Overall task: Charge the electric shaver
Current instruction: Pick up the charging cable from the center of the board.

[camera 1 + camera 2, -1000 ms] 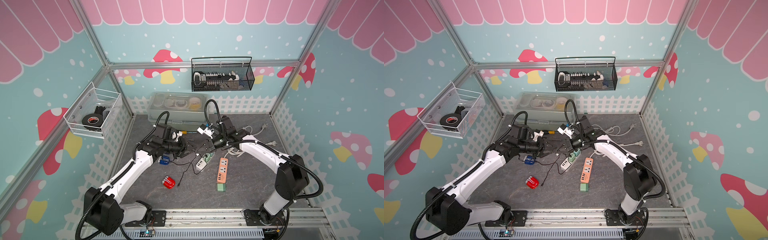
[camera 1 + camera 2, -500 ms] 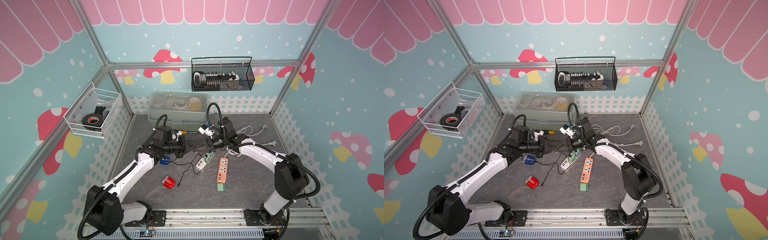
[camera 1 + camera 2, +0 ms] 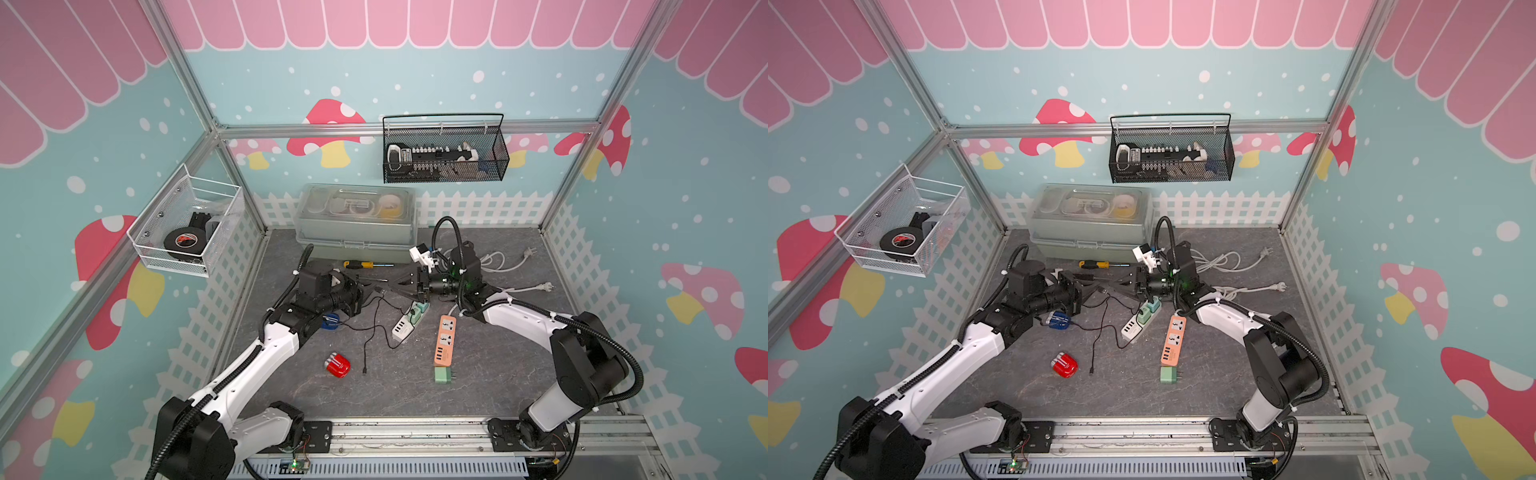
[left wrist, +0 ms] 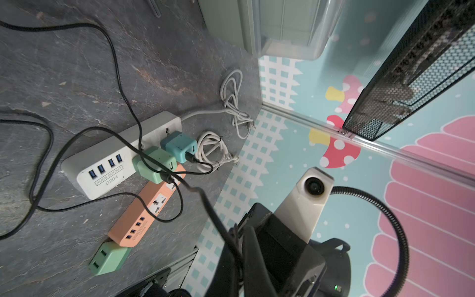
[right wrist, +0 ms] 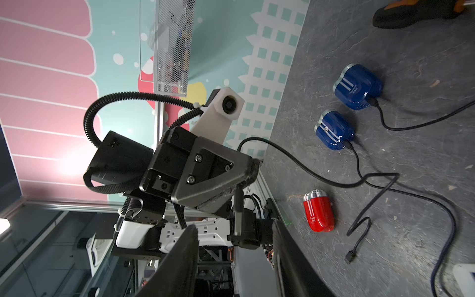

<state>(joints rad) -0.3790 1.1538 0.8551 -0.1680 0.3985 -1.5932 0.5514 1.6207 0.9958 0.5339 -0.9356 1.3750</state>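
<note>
The red electric shaver [image 3: 337, 365] [image 3: 1064, 365] [image 5: 318, 214] lies on the grey floor with no cable in it. A loose black cable's small end [image 3: 364, 371] [image 5: 350, 257] rests beside it. My left gripper [image 3: 373, 289] [image 3: 1096, 292] [image 4: 237, 231] is raised and shut on that cable [image 4: 205, 203], whose plug [image 5: 237, 205] sticks out of the fingers. My right gripper [image 3: 391, 286] [image 3: 1105, 286] [image 5: 234, 228] faces it tip to tip, open and holding nothing. The white power strip [image 3: 404, 328] [image 4: 102, 167] lies just below them, with two chargers plugged in.
Two blue shavers [image 5: 358, 86] [image 5: 334, 129] with cables in them sit under my left arm. An orange power strip [image 3: 444, 340] and a loose green charger [image 3: 444, 374] lie to the right. A screwdriver [image 3: 365, 264], a lidded box [image 3: 357, 220] and white cords [image 3: 494, 262] are behind.
My left gripper has shut on the black cable. The right gripper has opened, let go of it and moved slightly toward the far wall.
</note>
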